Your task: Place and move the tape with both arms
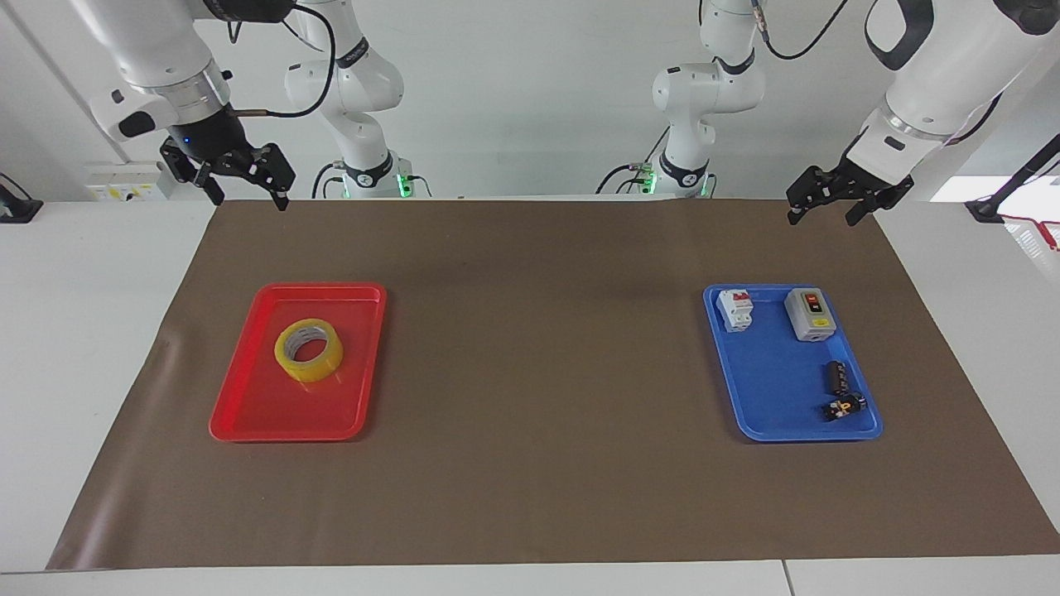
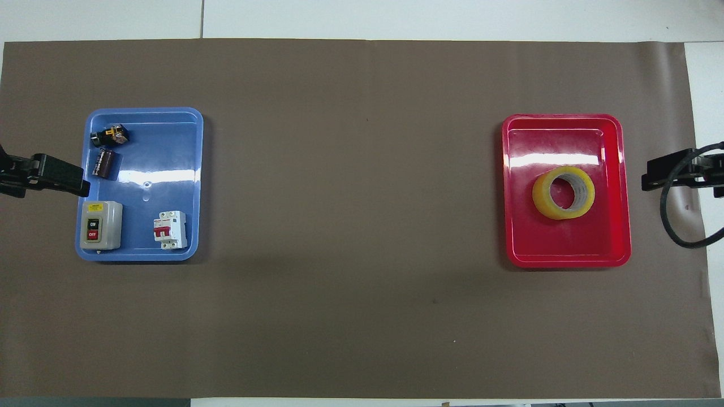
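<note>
The roll of yellow tape [image 1: 308, 372] lies flat in a red tray [image 1: 248, 397] toward the right arm's end of the table; it also shows in the overhead view [image 2: 542, 198] in that tray [image 2: 565, 246]. My right gripper [image 1: 248, 199] is open and empty, raised over the mat's right-hand edge, apart from the tray; in the overhead view it [image 2: 651, 177] is beside the tray. My left gripper [image 1: 821, 217] is open and empty, raised by the blue tray's end; the overhead view shows it [image 2: 74, 181] too.
A blue tray [image 1: 770, 381] toward the left arm's end holds a white breaker [image 1: 735, 310], a grey switch box [image 1: 809, 314], a black cylinder [image 1: 836, 377] and a small black-and-yellow part [image 1: 843, 407]. A brown mat [image 1: 538, 372] covers the table. The bases of my two white arms stand by the mat.
</note>
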`<state>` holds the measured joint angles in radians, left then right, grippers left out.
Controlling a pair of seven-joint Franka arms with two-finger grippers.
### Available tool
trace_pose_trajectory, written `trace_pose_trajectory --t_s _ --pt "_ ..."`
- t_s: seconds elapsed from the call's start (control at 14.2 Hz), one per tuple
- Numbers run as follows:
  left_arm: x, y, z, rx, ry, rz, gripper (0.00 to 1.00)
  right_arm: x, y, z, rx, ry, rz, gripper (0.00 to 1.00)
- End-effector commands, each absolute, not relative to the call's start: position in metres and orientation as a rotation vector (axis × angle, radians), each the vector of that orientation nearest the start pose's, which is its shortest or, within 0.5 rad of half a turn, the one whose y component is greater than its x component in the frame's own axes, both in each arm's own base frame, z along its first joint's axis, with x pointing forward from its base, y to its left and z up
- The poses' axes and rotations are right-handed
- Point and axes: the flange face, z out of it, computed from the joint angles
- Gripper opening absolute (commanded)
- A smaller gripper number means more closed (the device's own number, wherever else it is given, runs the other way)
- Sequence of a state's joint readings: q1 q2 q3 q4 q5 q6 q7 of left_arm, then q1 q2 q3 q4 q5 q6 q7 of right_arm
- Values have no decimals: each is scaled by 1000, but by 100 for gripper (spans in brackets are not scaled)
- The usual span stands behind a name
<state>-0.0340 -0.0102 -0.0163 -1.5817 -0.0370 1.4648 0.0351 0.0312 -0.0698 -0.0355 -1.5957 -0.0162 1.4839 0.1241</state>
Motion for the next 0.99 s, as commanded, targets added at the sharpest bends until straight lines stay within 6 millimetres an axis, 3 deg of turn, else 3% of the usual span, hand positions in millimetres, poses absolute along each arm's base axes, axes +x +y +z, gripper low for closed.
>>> trace_pose_trajectory --t_s 0.0,0.14,0.92 --pt "534 -28 620 -3149 141 148 100 530 -1 648 -3151 181 86 100" --pt "534 -28 619 -3149 141 150 100 530 0 647 -3153 82 89 100" --pt "534 -28 619 -3149 141 150 100 532 -7 648 -3159 22 61 100"
